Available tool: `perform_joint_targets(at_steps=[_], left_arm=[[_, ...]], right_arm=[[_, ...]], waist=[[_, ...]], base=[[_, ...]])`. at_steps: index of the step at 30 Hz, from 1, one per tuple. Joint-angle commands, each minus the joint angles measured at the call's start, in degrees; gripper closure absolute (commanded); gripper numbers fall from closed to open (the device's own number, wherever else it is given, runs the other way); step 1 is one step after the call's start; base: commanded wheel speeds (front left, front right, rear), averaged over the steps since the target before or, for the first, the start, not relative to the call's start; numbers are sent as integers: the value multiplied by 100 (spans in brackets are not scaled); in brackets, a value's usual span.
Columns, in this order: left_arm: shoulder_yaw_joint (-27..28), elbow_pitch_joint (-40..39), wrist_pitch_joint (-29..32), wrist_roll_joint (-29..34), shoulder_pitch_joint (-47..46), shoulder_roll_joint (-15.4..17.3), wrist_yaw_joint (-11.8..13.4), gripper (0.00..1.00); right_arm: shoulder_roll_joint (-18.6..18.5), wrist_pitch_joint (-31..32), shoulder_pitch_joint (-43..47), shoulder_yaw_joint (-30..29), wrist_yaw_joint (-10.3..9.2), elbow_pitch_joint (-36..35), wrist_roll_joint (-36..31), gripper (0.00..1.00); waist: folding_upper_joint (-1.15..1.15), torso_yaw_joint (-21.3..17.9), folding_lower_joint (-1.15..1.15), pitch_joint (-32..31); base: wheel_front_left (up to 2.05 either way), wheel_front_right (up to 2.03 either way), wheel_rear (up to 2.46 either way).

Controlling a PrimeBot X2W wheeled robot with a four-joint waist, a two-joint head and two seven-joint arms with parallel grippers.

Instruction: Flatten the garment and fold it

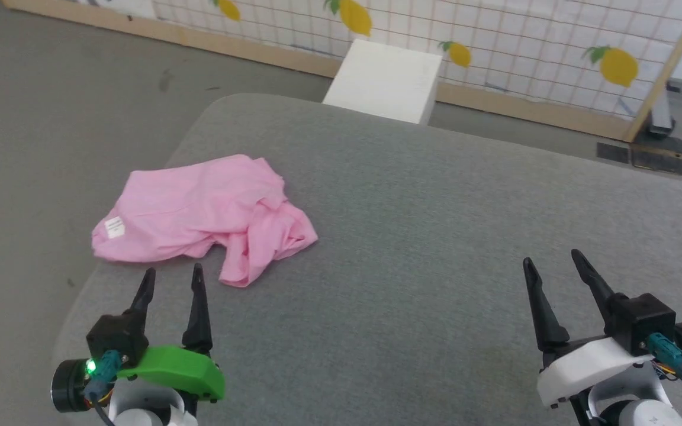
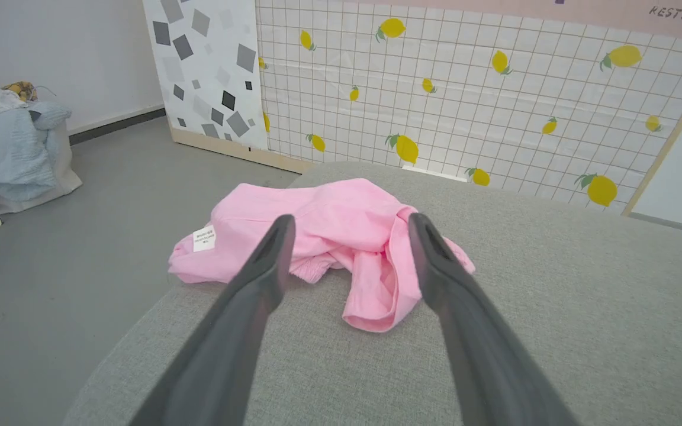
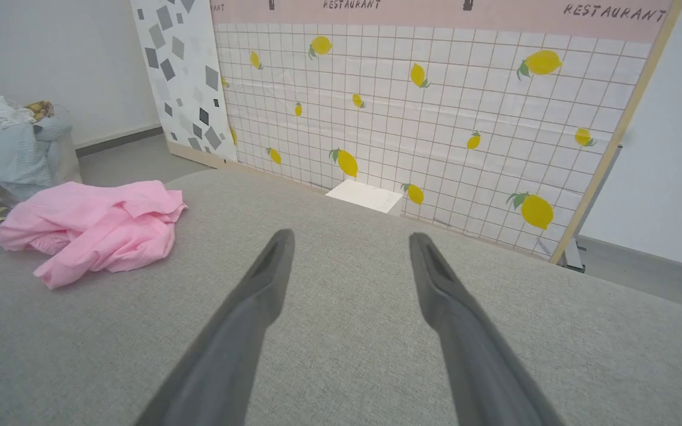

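Note:
The pink garment [image 1: 205, 210] lies crumpled near the left edge of the grey padded table [image 1: 436, 236], its small white label [image 1: 115, 227] facing up at its near left corner. Part of it hangs slightly past the table's edge. My left gripper [image 1: 173, 273] is open just in front of the garment, not touching it; in the left wrist view the garment [image 2: 323, 236] sits right beyond the open gripper [image 2: 350, 220]. My right gripper [image 1: 551, 258] is open over bare table at the lower right, far from the garment [image 3: 89, 228], and in its own view the gripper [image 3: 350, 236] holds nothing.
A white box [image 1: 385, 80] stands beyond the table's far edge, before a lemon-patterned screen [image 1: 495, 41]. A pile of laundry [image 2: 9, 142] sits on the floor to the left. Grey floor [image 1: 51, 118] surrounds the table.

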Motion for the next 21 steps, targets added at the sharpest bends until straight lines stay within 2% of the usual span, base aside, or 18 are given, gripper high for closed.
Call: perform_joint_targets(at_steps=[1, 21], left_arm=[[35, 23, -63, -82, -51, -13, -23, 0], [242, 101, -300, -339, -117, -17, -146, 0]], right_arm=[[11, 16, 25, 29, -5, -43, -54, 0], [13, 25, 50, 224, -7, -107, -92, 0]], waist=[[27, 232, 0, 44], [34, 983, 0, 116]], base=[[0, 0, 0], [0, 0, 0]])
